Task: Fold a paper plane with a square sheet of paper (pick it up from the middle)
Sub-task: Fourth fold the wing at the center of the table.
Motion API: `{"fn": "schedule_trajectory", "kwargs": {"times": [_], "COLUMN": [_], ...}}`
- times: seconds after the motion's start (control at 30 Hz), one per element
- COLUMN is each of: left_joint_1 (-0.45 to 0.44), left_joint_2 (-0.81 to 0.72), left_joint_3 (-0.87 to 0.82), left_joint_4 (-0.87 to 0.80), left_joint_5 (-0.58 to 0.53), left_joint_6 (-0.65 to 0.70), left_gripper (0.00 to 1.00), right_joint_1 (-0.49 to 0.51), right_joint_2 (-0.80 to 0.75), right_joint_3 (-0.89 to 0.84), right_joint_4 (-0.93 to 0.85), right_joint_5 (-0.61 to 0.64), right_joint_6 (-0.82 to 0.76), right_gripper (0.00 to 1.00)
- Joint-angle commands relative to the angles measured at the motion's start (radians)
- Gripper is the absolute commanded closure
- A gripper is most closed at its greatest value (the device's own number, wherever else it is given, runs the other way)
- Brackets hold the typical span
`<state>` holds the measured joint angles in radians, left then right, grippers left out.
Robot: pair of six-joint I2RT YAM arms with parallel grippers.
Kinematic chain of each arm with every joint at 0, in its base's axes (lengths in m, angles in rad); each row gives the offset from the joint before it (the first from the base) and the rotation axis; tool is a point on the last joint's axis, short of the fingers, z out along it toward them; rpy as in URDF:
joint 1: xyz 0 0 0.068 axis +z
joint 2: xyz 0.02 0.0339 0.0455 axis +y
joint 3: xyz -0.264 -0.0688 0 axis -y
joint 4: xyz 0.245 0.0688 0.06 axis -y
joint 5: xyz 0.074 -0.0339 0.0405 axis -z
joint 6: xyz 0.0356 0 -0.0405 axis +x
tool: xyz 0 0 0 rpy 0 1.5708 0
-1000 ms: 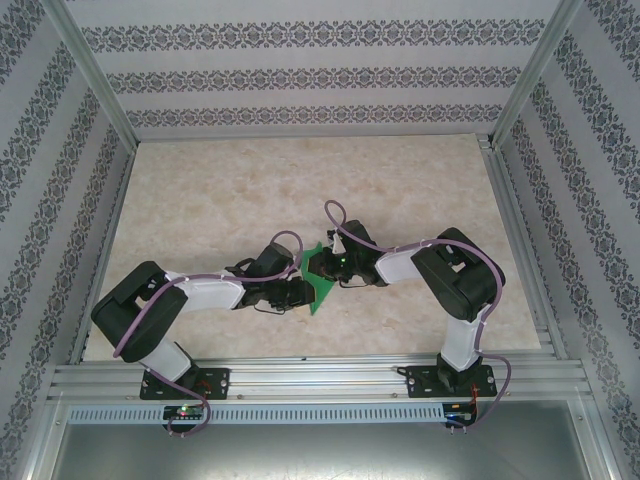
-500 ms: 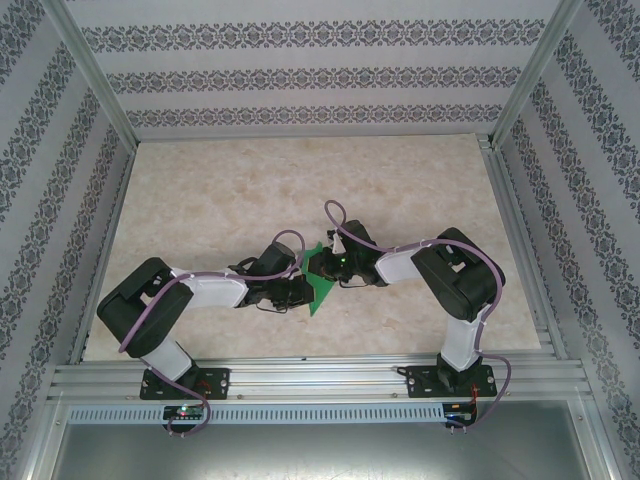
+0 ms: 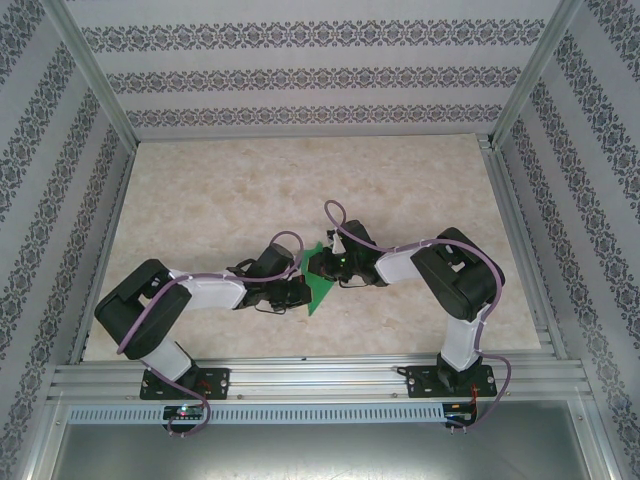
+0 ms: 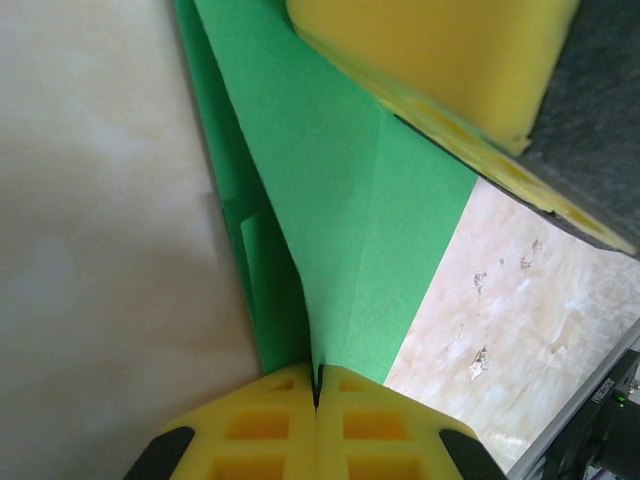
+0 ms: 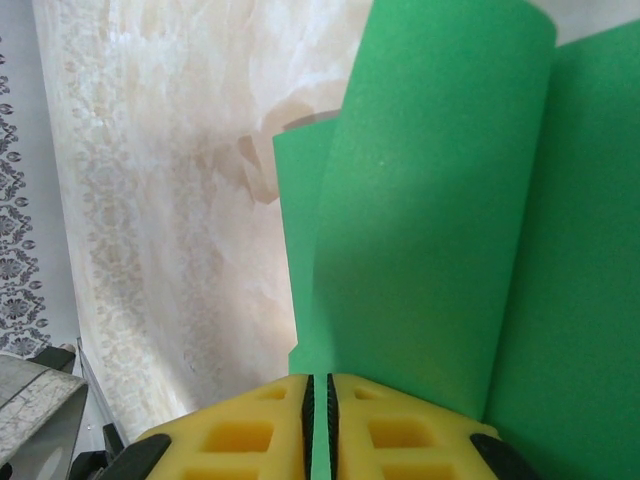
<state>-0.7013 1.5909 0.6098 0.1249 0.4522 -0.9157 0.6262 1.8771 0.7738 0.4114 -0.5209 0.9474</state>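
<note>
Top external view: the creased green paper [image 3: 318, 286] is between both arms, the left tool [image 4: 318, 392] and right tool [image 5: 320, 400] each pinching it shut from opposite sides.

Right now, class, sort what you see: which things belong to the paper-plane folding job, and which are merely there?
Part of the job:
- green paper, already creased and partly folded
- left gripper, shut on the paper's edge
- right gripper, shut on the paper

Merely there:
- marble-patterned table
- patterned walls
- metal frame rail
</note>
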Motion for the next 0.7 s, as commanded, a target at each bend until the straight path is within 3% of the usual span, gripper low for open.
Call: {"fn": "schedule_trajectory", "kwargs": {"times": [0.0, 0.2, 0.43, 0.67], "left_joint_1": [-0.013, -0.013, -0.013, -0.013], "left_joint_2": [-0.017, -0.009, -0.081, -0.246], "left_joint_3": [-0.037, -0.037, -0.060, -0.023], "left_joint_4": [-0.108, -0.144, -0.282, -0.445], "left_joint_5": [-0.009, 0.061, -0.021, -0.130], "left_joint_6": [0.040, 0.074, 0.098, 0.112], "left_gripper": [0.94, 0.92, 0.89, 0.76], "right_joint_1": [0.006, 0.012, 0.055, 0.069], "right_joint_2": [0.106, 0.091, 0.058, 0.048], "right_joint_3": [-0.061, -0.072, -0.114, -0.109], "right_joint_4": [-0.173, -0.181, -0.146, -0.155], "right_joint_5": [0.152, 0.170, 0.251, 0.271], "right_joint_6": [-0.025, -0.003, 0.083, 0.091], "right_gripper": [0.85, 0.86, 0.86, 0.86]}}
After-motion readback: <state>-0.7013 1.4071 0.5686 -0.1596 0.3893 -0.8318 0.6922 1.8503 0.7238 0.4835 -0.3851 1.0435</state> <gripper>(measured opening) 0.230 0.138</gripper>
